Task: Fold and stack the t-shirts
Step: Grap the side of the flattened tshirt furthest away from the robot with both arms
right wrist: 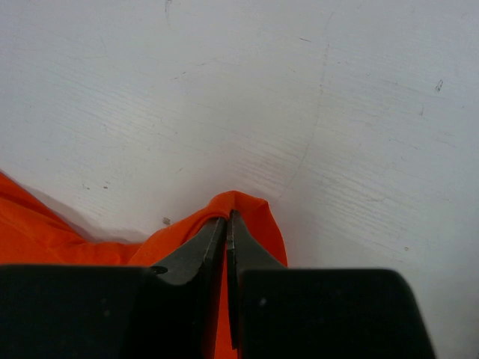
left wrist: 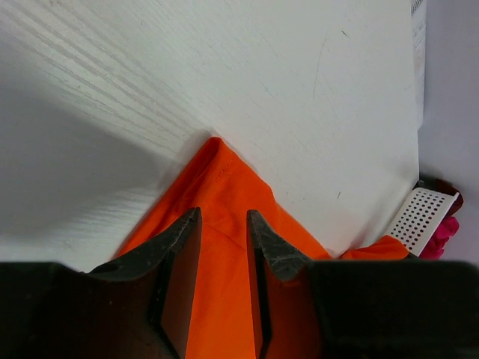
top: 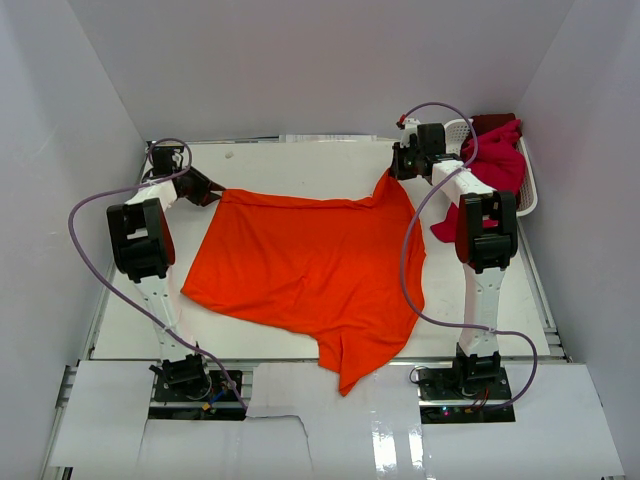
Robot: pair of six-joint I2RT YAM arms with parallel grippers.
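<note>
A large bright orange short-sleeved cloth t-shirt [top: 310, 265] lies spread out on a white wood-grain surface [top: 300, 165], between two robot arms seen from above. The shirt covers the middle of the surface. One pointed end of it hangs past the near edge, between the arm bases.

The left hand [top: 210, 188] sits low at the shirt's far left corner. In the left wrist view its two dark fingers [left wrist: 183, 247] stand a little apart, with orange cloth filling the gap and the corner poking out beyond the tips. Whether they are gripping the cloth cannot be told.

The right hand [top: 398, 172] is at the far right corner. In the right wrist view its fingers [right wrist: 213, 239] are pressed almost together, pinching a small raised peak of orange fabric. From above, that corner is pulled up off the surface.

The shirt's far edge sags between the two hands, then rises steeply to the right one.

At the far right corner of the surface stands a white plastic lattice basket [top: 530, 195]. Crimson-magenta t-shirts [top: 495, 160] are heaped in it, with a darker red piece on top at the back. A crimson fold spills over the rim and hangs behind the right arm.
</note>
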